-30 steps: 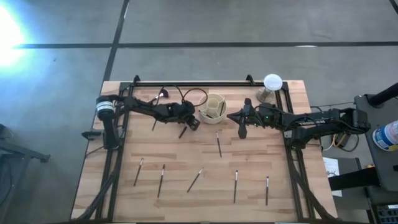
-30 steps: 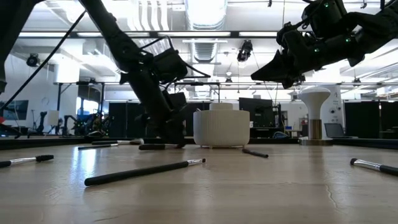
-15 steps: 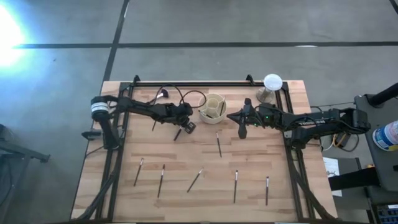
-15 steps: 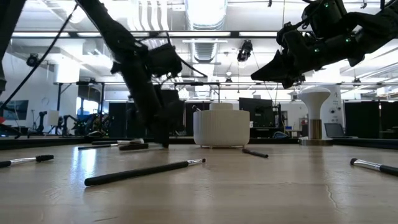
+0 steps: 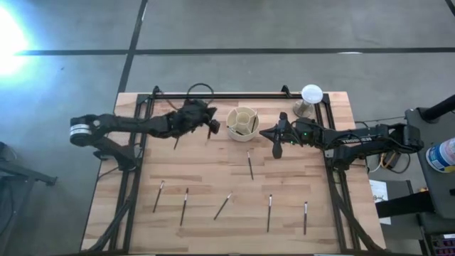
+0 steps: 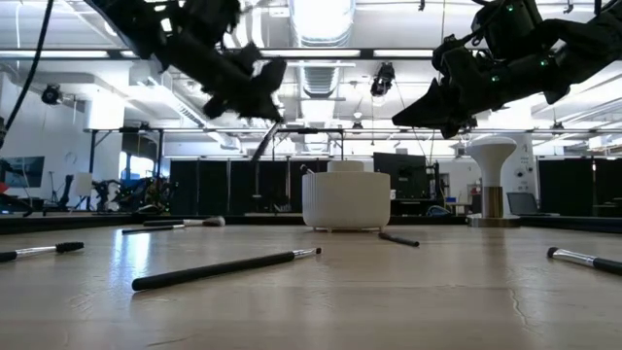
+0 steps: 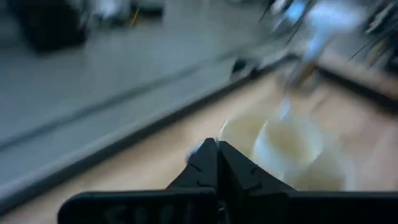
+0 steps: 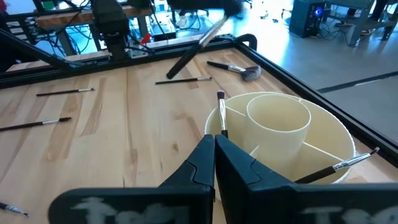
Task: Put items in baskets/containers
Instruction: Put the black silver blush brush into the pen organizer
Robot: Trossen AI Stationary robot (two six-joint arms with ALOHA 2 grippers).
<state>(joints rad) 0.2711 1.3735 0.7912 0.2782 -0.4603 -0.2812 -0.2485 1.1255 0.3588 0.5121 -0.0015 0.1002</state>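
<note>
A thin dark brush (image 6: 262,146) is gripped by the clenched left gripper (image 5: 211,126) and hangs tilted above the wooden table (image 5: 213,171), just beside the round cream holder (image 5: 243,123) — ribbed outside, divided inside. The right gripper (image 5: 276,148), fingers pressed together, is held empty on the holder's other side.

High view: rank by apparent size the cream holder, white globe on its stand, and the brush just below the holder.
1. Cream holder: widest footprint.
2. White globe: smaller than the holder; seen from above, so its height doesn't show.
3. Brush: about as long as the holder is wide, but very thin.
</note>
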